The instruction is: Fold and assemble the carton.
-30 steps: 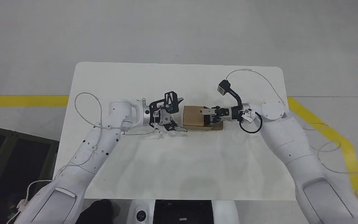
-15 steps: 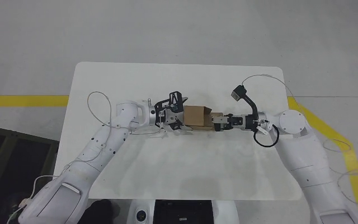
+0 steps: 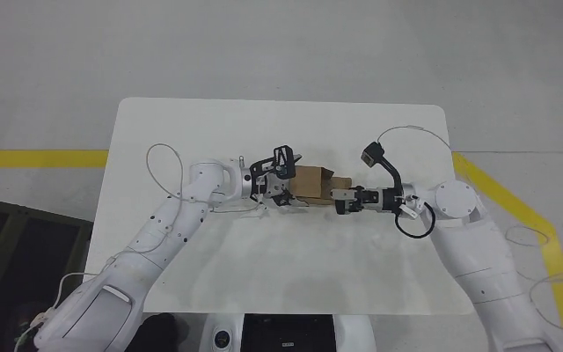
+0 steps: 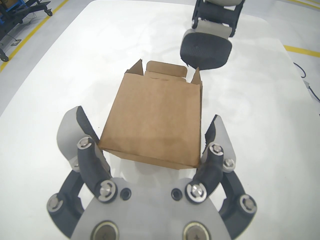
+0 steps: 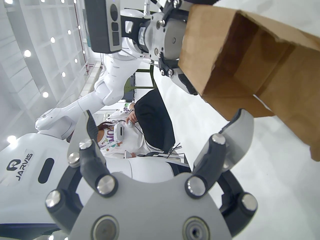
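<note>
A brown carton (image 3: pixel 310 183) lies on its side at the middle of the white table (image 3: pixel 176 132). Its closed end sits between the fingers of my left gripper (image 3: pixel 283 185), which is open, with one finger on each side of the carton. The far end is open, with small flaps (image 4: pixel 166 69) sticking out. My right gripper (image 3: pixel 341 202) is at that open end, fingers spread and nothing between them. From the right wrist the hollow carton (image 5: pixel 262 58) is just ahead of the right gripper (image 5: pixel 163 118), one fingertip (image 5: pixel 241 119) close under the lowest flap.
A thin cable loop (image 3: pixel 158 158) lies on the table beside the left arm, and another cable (image 3: pixel 413 130) arcs over the right arm. The table's front and back halves are bare white surface.
The left gripper has moved right and is now open around the carton's left end. The right gripper has drawn back from on top of the carton to its right end, which now stands open.
</note>
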